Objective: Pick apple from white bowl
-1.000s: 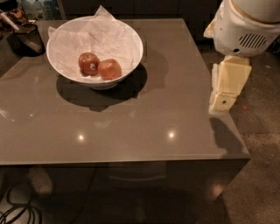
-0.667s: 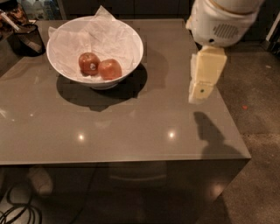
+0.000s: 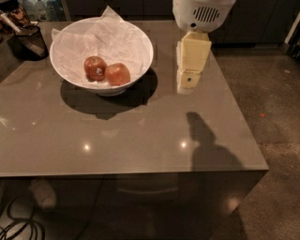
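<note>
- In the camera view, we see the gripper (image 3: pixel 187 84) hanging tip-down over the right part of the grey table (image 3: pixel 117 140). It is a pale yellow piece beneath a white rounded arm housing (image 3: pixel 201 14) with vent slots.
- We cannot tell from here whether the gripper is apart or together; nothing shows in its hold.
- The white bowl (image 3: pixel 140 40) stands to the left of the gripper, near it but not touching. Its right rim is the part nearest the gripper.
- Crumpled white paper (image 3: pixel 112 35) lines the bowl, with a corner sticking up past the far rim.
- The apple (image 3: pixel 117 74), orange-red and plain-skinned, lies on the paper in the bottom of the bowl, left of the gripper. Of the two fruits, it is the one nearer the gripper.
- A darker red apple (image 3: pixel 95 68) with a small pale sticker lies just beyond it, farther left of the gripper. The two appear to touch.
- A dark mesh basket (image 3: pixel 29 41) stands well to the left of the gripper, past the bowl, at the table's far left edge.
- The gripper's shadow (image 3: pixel 201 136) falls on the tabletop below and slightly right of it, toward the near edge.
- A speckled floor (image 3: pixel 267 93) lies to the right of the gripper, beyond the table's edge.
- Dark cables (image 3: pixel 18 227) lie on the floor far down and left of the gripper, under the table's near edge.
</note>
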`<state>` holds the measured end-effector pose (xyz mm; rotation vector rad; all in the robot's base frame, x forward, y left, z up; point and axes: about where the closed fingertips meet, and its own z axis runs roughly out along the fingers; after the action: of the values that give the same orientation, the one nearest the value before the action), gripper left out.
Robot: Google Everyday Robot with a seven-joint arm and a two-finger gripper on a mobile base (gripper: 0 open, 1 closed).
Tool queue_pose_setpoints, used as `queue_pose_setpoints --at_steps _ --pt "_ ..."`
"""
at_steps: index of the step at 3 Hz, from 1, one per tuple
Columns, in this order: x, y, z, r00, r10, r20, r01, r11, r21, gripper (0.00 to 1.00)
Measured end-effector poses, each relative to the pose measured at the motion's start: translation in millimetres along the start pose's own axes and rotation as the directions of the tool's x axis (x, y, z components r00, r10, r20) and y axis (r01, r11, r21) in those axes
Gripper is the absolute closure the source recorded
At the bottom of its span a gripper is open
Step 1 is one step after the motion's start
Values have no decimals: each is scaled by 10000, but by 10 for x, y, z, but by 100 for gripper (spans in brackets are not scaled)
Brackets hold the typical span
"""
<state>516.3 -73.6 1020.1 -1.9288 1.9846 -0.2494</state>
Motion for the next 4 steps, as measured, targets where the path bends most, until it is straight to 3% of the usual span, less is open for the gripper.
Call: queue_pose_setpoints --at_steps 1,2,3,4 --pt "-582 -488 187 9993 -130 351 117 9992 383 0" --pt "-597 -502 195 9990 -152 428 134 9990 432 0" --pt "-742 -619 301 9955 -47 951 15 9994 344 0" --pt "-1002 -714 435 9908 -296 1324 293 9996 44 0"
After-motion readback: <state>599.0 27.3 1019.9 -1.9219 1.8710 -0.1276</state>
